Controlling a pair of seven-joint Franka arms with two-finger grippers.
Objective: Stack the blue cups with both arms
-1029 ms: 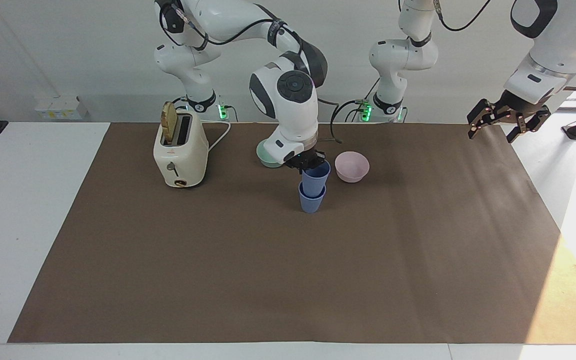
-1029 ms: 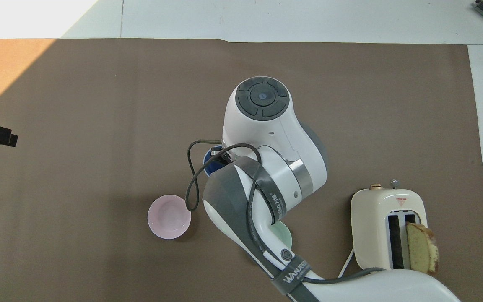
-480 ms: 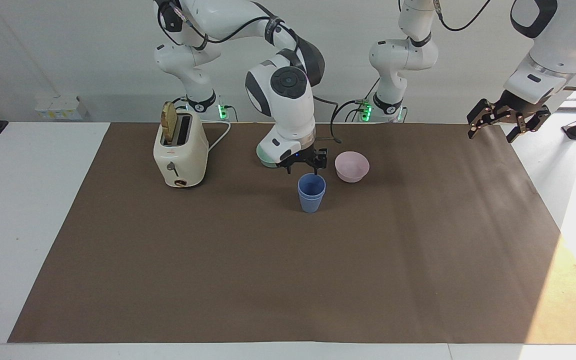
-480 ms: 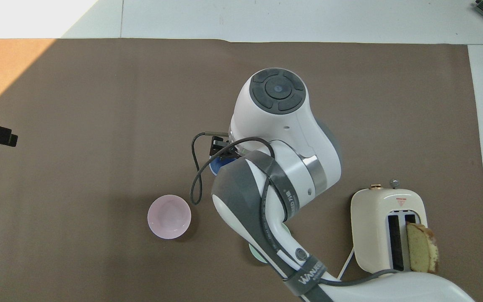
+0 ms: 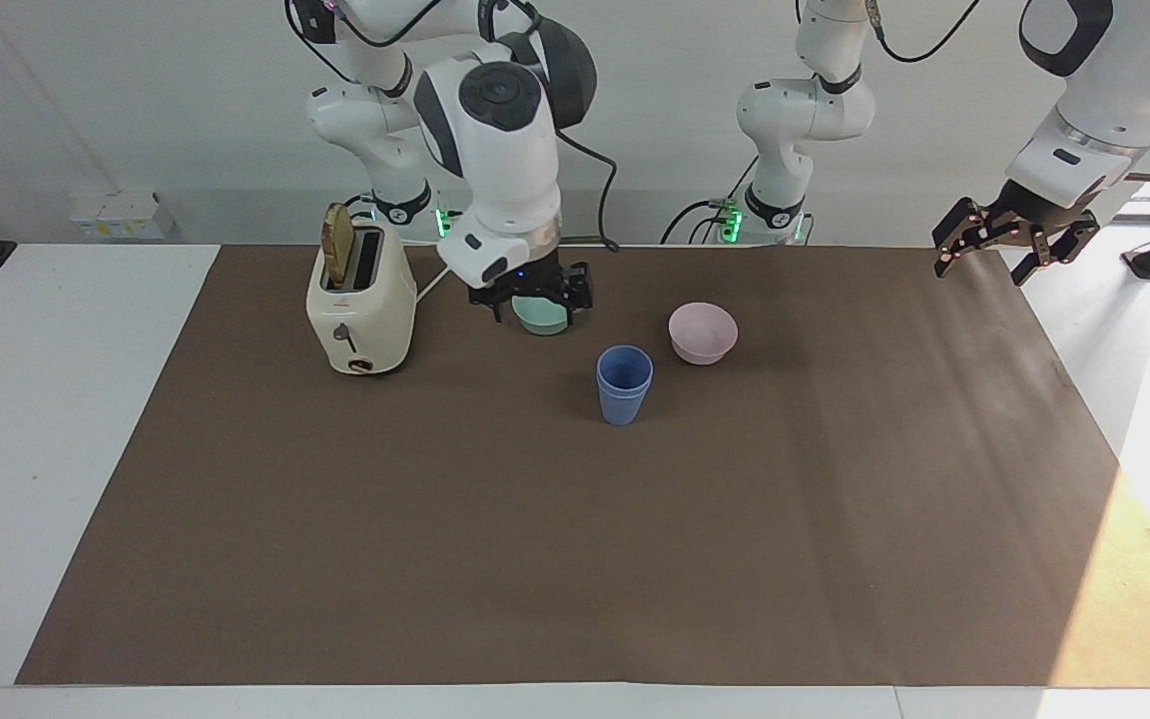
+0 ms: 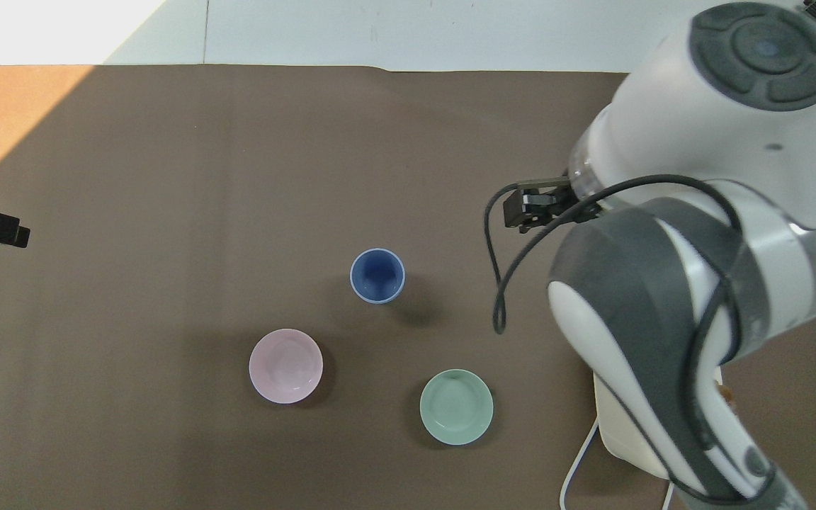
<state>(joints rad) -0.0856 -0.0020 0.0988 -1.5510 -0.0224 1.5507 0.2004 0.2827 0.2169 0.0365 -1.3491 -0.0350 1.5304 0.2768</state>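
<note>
Facing the robots, the blue cups (image 5: 624,383) now stand nested near twelve o'clock of the mat's centre. The right gripper (image 5: 532,297), jaws spread, has let go and risen clear of the cups. The left gripper (image 5: 992,250) waits spread at the mat's edge.

Overhead, the stack (image 6: 377,275) stands free, bowls at six o'clock, open mat around it. Stacking looks finished.
</note>
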